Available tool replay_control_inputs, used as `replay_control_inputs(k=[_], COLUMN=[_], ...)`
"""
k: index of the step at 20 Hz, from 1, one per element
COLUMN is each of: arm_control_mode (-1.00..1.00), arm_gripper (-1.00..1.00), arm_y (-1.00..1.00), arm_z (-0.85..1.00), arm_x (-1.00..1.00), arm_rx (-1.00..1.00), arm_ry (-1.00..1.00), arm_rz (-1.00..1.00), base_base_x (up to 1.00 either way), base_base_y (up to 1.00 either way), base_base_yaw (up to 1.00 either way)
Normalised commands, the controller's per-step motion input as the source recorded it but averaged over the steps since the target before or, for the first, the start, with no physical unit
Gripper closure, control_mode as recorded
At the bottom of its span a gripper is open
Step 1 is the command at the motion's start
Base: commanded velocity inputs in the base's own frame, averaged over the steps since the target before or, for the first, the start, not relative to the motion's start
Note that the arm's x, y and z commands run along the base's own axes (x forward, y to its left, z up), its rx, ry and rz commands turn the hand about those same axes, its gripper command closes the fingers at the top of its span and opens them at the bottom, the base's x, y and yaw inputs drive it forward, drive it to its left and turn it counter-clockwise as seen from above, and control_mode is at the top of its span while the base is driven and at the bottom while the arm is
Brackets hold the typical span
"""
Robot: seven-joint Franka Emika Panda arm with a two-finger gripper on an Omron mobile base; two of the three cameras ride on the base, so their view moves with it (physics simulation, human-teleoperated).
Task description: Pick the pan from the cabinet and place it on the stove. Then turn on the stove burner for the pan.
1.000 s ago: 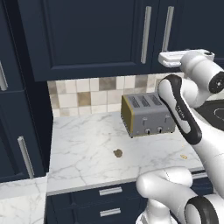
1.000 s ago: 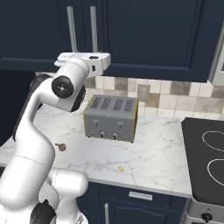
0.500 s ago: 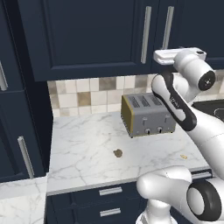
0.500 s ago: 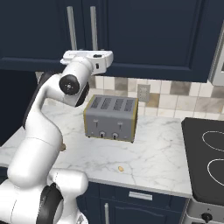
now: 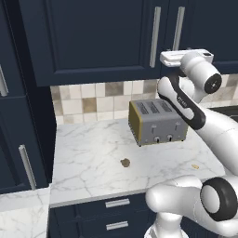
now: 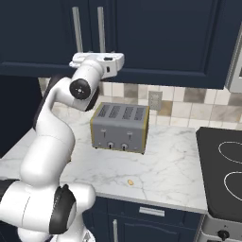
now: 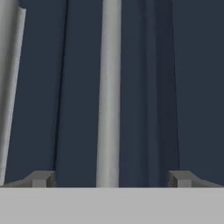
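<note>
Facing the wide dark navy wall cabinet point(image 7: 144, 87), the white arm's two-finger gripper point(image 7: 111, 178) has its fingertips spread wide apart. Between them, just beyond, runs a long vertical silver bar handle point(image 7: 109, 87) on the shut cabinet door.

Arm raised to closed cabinet point(image 6: 156, 38) handles, toaster point(image 6: 120, 127), stove point(image 6: 222, 175)
</note>
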Motion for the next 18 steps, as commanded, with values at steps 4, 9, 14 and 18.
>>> replay_control_inputs(k=[4,9,14,18], arm_control_mode=[-1.0,-1.0,-1.0,-1.0], arm_gripper=[-1.0,-1.0,1.0,1.0], arm_y=[0.0,0.0,0.05,0.06], arm_z=[0.0,0.0,0.0,0.0], arm_x=[0.31,0.3,0.35,0.24], arm_rx=[0.0,0.0,0.0,0.0], arm_ry=[0.0,0.0,0.0,0.0], arm_rz=[0.0,0.0,0.0,0.0], base_base_x=[0.0,0.0,0.0,0.0], base_base_y=[0.0,0.0,0.0,0.0], base_base_yaw=[0.0,0.0,0.0,0.0])
